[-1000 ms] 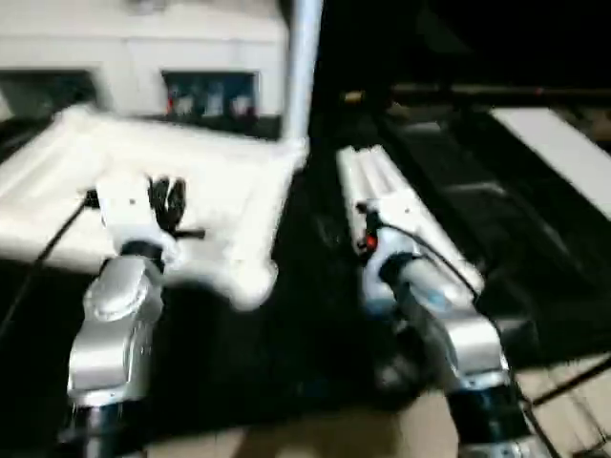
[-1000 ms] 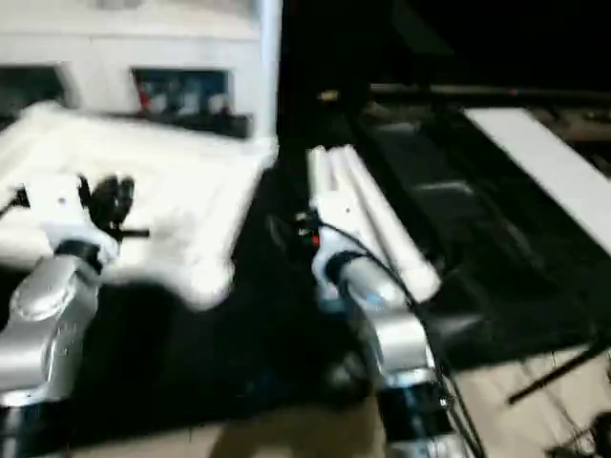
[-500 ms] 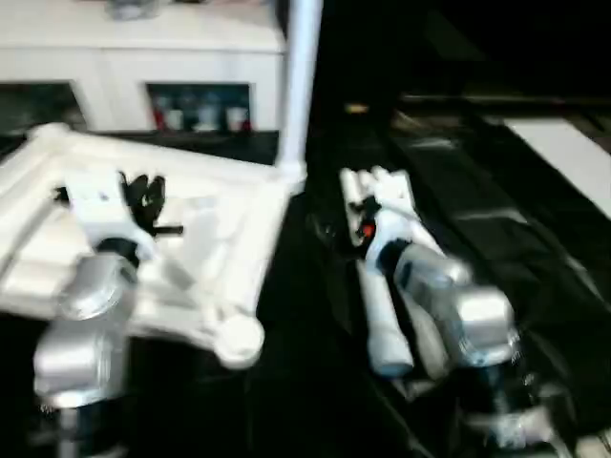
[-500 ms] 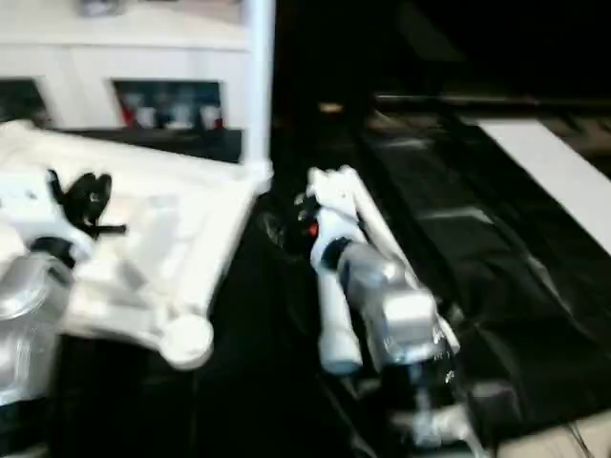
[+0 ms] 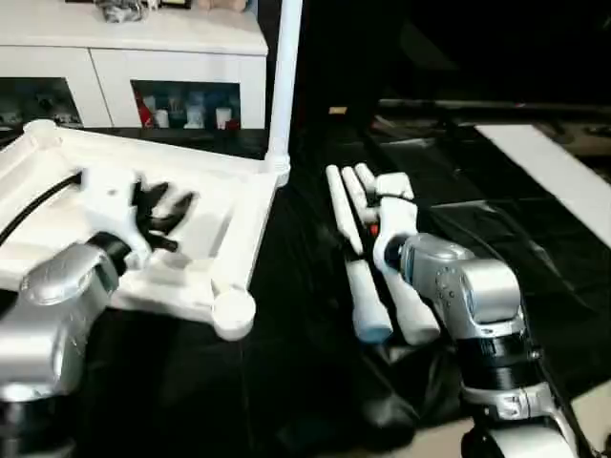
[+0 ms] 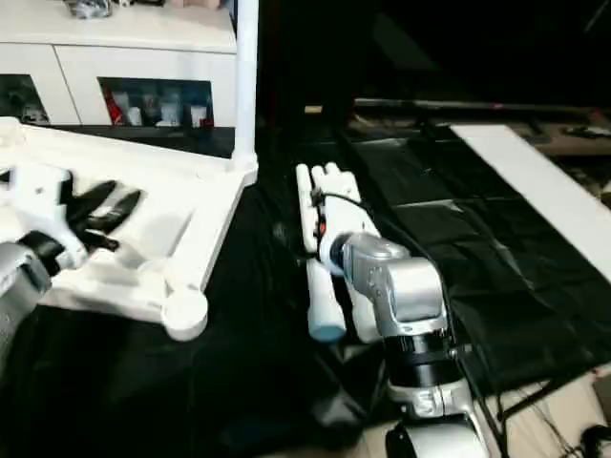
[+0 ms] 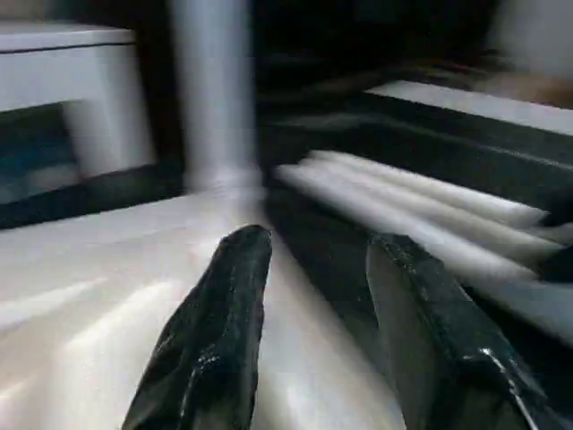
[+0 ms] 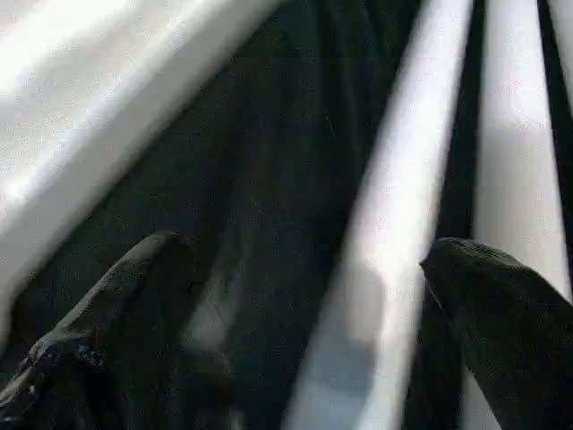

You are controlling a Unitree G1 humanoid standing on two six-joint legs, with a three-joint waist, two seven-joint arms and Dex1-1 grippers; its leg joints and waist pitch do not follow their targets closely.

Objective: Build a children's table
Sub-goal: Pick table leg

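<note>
The right end effector [image 8: 295, 296] is spreading wide, empty, around a loose leg [image 8: 385, 242]. The left end effector [image 7: 313, 296] is gaping empty over the ribbed tabletop [image 5: 205, 224], which is carrying one upright leg [image 5: 284, 86].

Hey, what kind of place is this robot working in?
Probably an indoor demo or lab room: a white glass-door cabinet with small items stands behind the work surface, which is draped in black cloth, with cables trailing alongside.

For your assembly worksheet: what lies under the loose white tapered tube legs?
The loose white tapered tube legs lie on black sheeting. The right gripper straddles one leg, jaws open. Whatever is beneath the sheeting is covered.
</note>
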